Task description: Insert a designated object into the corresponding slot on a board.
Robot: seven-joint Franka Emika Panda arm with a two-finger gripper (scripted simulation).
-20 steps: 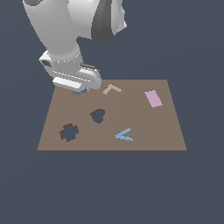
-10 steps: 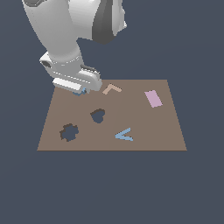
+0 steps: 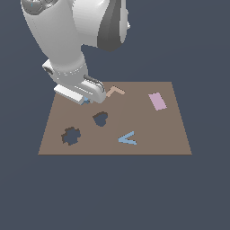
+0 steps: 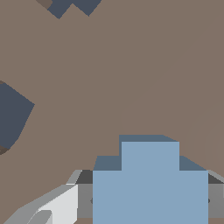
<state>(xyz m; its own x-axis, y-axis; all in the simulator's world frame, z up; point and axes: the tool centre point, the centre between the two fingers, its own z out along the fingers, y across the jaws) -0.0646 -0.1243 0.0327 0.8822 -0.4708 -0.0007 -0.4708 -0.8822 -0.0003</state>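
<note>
The brown board [image 3: 152, 130] lies flat with two dark cutouts. The scalloped slot [image 3: 70, 135] is near its front corner on the exterior view's left. My gripper [image 3: 85, 99] hangs low over the board's back left part, behind the slot. Only a sliver of the blue piece [image 3: 86, 102] shows under the hand there. In the wrist view the blue piece [image 4: 148, 183] sits between my fingers [image 4: 57, 208], and the gripper [image 4: 148, 201] is shut on it. Board surface lies below it. Parts of dark cutouts [image 4: 13, 116] show further off.
A heart-shaped cutout [image 3: 100, 119] sits between the gripper and the board's middle. A tan L-shaped piece [image 3: 114, 91] lies just beside the hand, a pink rectangle [image 3: 157, 101] at the back right, and a light-blue V piece [image 3: 127, 139] near the front.
</note>
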